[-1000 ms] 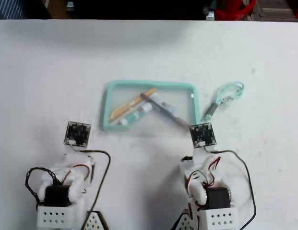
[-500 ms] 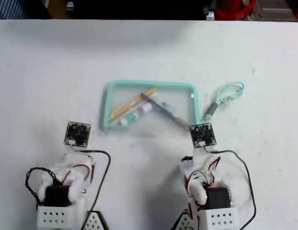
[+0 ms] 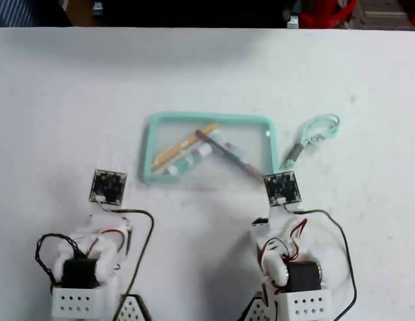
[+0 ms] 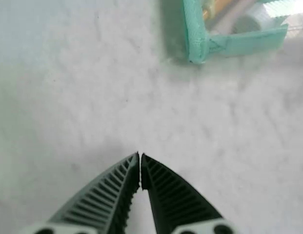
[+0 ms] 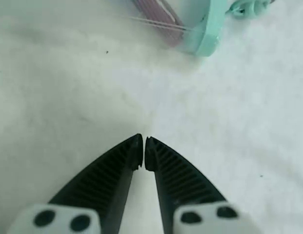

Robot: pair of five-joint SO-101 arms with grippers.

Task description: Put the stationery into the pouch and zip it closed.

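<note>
Nothing has moved since the earlier frames; both arms are as they were. A rectangular pouch lies flat at the middle of the white surface, with clear sides and a mint-green border. Inside it, seen through the clear wall, are an orange pencil, a dark pen lying slantwise across the pencil's far end, and a white-and-green stick beside the pencil. A mint strap curls on the surface just beside the pouch's right end. The left claw is clenched on nothing, hovering near the pouch's left near corner. The right claw is likewise clenched and empty, near the right near corner.
</note>
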